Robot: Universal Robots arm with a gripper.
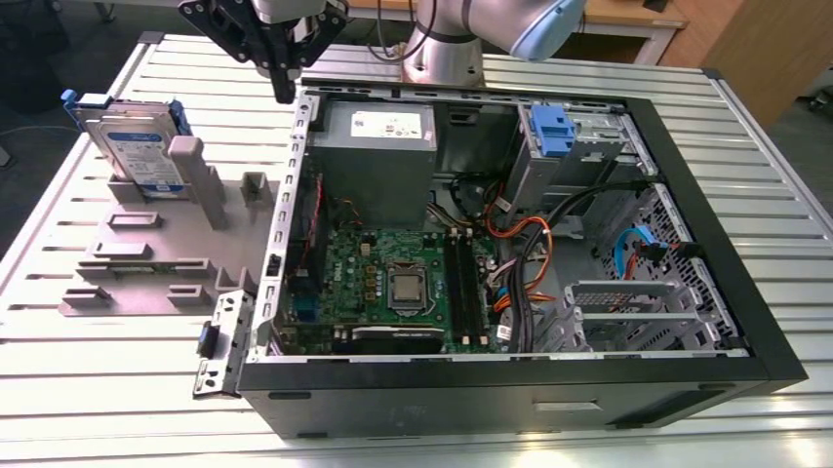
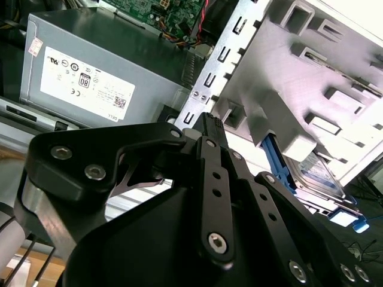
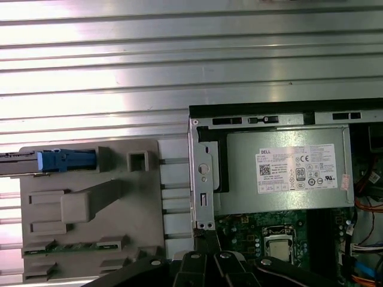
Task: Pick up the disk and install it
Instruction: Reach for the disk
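The disk [image 1: 135, 146] stands upright on its edge in a slot of the grey fixture [image 1: 143, 268] at the exterior view's left: a silver drive with a white-and-blue label in a blue carrier. Both wrist views also catch the disk [image 2: 320, 176] [image 3: 63, 160], edge-on in the first wrist view. My gripper [image 1: 283, 93] hangs above the open computer case's back corner, to the disk's right and apart from it. Its black fingers [image 2: 208, 122] meet at the tips, shut, with nothing between them.
The open black computer case [image 1: 768, 322] takes up the middle and right of the slatted metal table [image 1: 104, 390]. Inside are a grey power supply [image 1: 375, 146], the motherboard [image 1: 390, 283], cables and a drive bay with a blue latch [image 1: 552, 132]. The arm's base [image 1: 443, 58] stands behind the case.
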